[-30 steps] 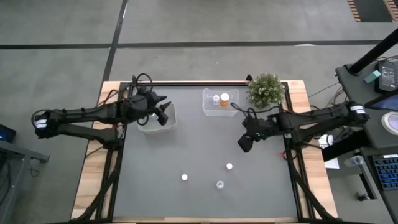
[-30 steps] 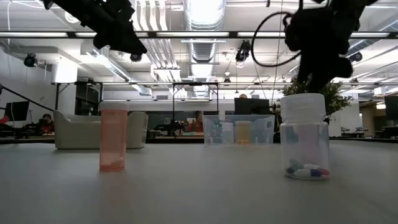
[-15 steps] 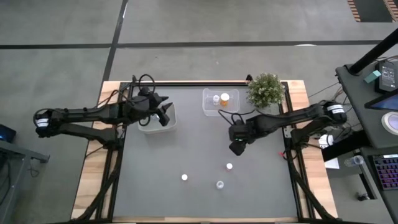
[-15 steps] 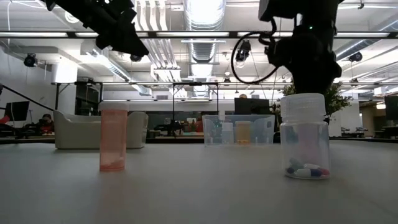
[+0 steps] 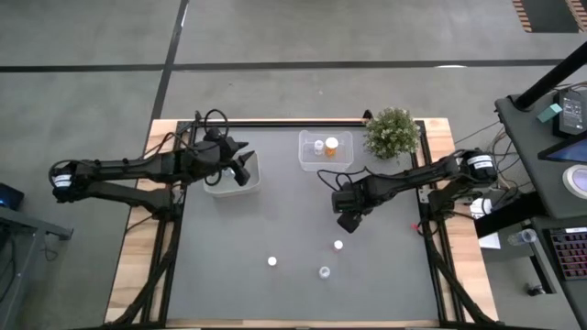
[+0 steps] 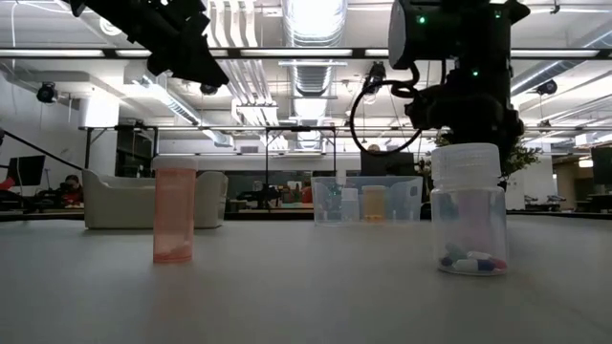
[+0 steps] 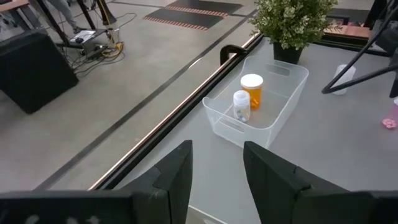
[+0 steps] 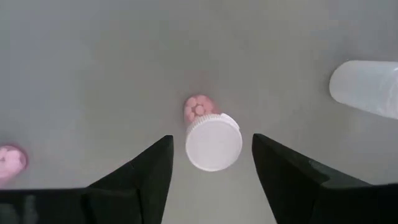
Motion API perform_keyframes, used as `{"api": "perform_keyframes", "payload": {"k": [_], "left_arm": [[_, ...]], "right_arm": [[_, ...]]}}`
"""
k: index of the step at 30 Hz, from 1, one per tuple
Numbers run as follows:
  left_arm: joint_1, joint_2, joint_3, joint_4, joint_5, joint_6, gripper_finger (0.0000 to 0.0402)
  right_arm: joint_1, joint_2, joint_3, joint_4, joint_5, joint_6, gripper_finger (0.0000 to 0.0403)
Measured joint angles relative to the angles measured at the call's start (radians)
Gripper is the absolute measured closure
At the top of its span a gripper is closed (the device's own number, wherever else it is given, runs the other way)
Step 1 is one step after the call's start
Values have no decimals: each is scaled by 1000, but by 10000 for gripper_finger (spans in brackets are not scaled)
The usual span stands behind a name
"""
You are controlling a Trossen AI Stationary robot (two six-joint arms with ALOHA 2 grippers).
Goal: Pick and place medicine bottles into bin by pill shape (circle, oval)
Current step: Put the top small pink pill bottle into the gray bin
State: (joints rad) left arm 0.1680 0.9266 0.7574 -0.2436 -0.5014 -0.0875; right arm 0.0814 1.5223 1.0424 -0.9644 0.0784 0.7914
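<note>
Three loose medicine bottles with white caps stand upright on the grey table: one with pink round pills (image 5: 338,245) (image 8: 213,144), a pink-bodied one (image 5: 272,261) (image 6: 174,210) and a clear one with capsules (image 5: 324,271) (image 6: 469,212). My right gripper (image 5: 349,221) (image 8: 211,138) hangs open, pointing down over the first one. In the wrist view its fingers stand on either side of the cap, apart from it. Two more bottles (image 7: 245,98) stand in the far clear bin (image 5: 306,161). My left gripper (image 5: 241,170) (image 7: 217,177) is open and holds nothing above the left white bin (image 5: 220,188).
A bushy potted plant (image 5: 393,131) stands at the far right corner, beside the far bin. A black bar (image 5: 275,123) runs along the table's far edge. Bare grey tabletop (image 5: 275,220) lies between the bins and the loose bottles.
My right gripper has come down, tipping until it points straight down over the pink-pill bottle. The bottles have stayed put.
</note>
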Motion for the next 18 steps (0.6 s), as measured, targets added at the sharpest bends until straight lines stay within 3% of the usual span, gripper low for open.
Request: {"api": "perform_keyframes", "payload": {"k": [13,18], "left_arm": [[0,0,-9,0,0,-1,274],[0,0,-12,0,0,-1,274]], "right_arm": [[0,-2,-1,19,0,-5,287],[0,-2,-1,21,1,-6,294]]}}
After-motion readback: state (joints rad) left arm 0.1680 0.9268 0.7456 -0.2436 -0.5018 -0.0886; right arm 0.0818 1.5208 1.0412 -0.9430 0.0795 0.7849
